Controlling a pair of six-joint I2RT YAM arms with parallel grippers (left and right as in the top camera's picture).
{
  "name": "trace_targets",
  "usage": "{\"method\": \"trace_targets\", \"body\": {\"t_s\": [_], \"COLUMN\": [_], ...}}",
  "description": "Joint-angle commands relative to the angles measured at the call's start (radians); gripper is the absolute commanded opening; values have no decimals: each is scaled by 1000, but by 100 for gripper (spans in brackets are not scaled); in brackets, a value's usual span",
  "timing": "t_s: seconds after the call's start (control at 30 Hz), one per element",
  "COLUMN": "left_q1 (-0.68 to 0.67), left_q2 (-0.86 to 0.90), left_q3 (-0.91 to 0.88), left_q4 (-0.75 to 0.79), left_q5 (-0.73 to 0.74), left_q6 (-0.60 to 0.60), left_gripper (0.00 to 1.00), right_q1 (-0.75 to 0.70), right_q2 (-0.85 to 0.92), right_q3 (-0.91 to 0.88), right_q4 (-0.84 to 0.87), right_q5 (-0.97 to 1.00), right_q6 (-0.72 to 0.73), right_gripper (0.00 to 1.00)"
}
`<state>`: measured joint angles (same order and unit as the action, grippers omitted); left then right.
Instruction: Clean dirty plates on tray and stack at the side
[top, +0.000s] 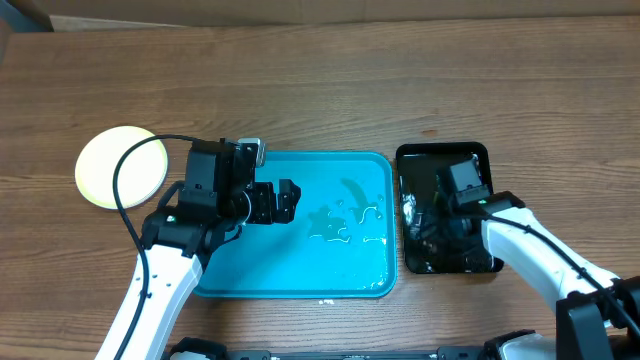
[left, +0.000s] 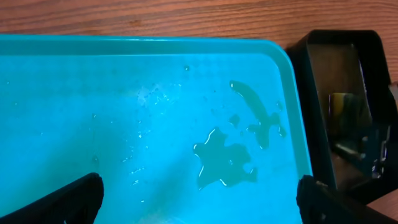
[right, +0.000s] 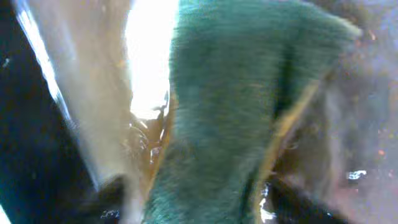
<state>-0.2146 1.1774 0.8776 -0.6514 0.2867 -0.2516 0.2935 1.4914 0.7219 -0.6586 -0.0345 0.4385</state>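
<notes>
The left tool (top: 288, 200) hangs well above the left part of the tray (top: 330, 272). Its two fingers (left: 81, 199) are spread wide and hold nothing. The right tool (top: 438, 222) is down inside the black tray (top: 440, 150), right up against a green sponge (right: 217, 124). The picture there is blurry, so I cannot tell if it is gripping the sponge or not.

The blue tray has no plates on it, only a few puddles (left: 227, 163) of water toward its right end. One pale yellow plate (top: 120, 167) sits on the table (top: 320, 80), just off the tray's far left corner. Other plates may lie under it; from above I cannot tell.

So I think the washing is about done, and the sponge is being put away. Next, the arms would need to let go of everything and pull back, with care not to bump the plate.

The table is brown wood with dark lines. Almost none of the room shows.
</notes>
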Motion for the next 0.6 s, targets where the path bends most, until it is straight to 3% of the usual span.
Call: {"method": "trace_targets", "body": {"t_s": [0.0, 0.33, 0.57], "left_q1": [-2, -2, -2], "left_q2": [19, 29, 29], "left_q3": [11, 11, 11], "left_q4": [0, 0, 0], "left_q5": [-10, -10, -10], "left_q6": [9, 9, 9], "left_gripper": [100, 100, 100], "right_q1": [7, -10, -9], "right_q2": [-9, -9, -9], "right_q3": [26, 26, -2], "right_q4": [0, 182, 211], "right_q5": [119, 147, 210], "right_q6": [18, 64, 139], "right_gripper": [100, 100, 100]}}
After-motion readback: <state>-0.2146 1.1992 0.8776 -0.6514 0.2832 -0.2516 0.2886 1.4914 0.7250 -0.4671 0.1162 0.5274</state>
